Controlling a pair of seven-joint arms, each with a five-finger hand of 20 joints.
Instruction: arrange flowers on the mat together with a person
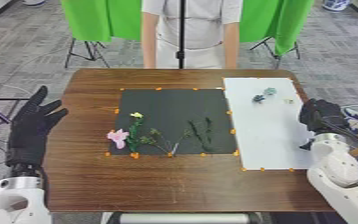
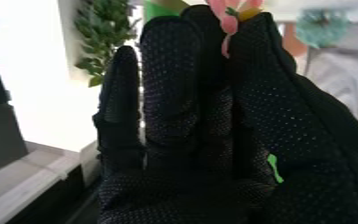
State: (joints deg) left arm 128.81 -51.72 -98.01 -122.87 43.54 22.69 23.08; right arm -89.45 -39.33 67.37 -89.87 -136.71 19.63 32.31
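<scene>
The right hand [image 1: 325,117] was by the right edge of the white board [image 1: 278,142], with a pink bloom [image 2: 230,24] pinched between its thumb and finger at the tips. The black mat [image 1: 162,104] was off to the left, past the whole white board. So if the bloom was meant for the mat, the hand would have to go left, over the board, and it could bump the small blue flowers [image 1: 258,98] near the board's far end.

On the mat, a pink flower [image 1: 118,137] lay at the near left corner, and the green stalks [image 1: 206,135] beyond it pointed mostly away from the robot. The left hand [image 1: 33,125] was open, and nearer to that corner, but the right one had the bloom.
</scene>
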